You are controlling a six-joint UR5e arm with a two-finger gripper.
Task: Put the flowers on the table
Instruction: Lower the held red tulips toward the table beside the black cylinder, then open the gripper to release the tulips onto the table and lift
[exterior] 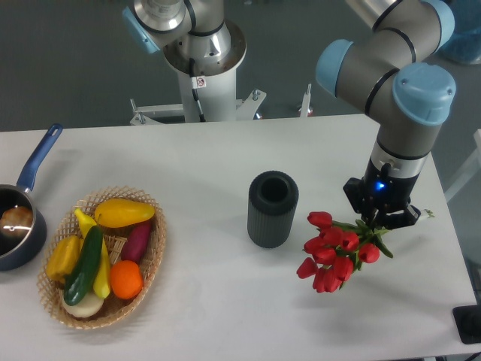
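The flowers (333, 250), a bunch of red tulips with green stems, hang tilted at the right, heads pointing down-left over the white table (210, 173). My gripper (382, 218) is shut on the green stems at the bunch's upper right end. The tulip heads are close to the tabletop; I cannot tell whether they touch it. The fingertips are mostly hidden by the gripper body and the stems.
A dark ribbed cylinder (273, 208) stands upright just left of the flowers. A wicker basket (105, 256) with vegetables and fruit sits at the front left. A blue pan (19, 218) is at the left edge. The table's right edge is near the gripper.
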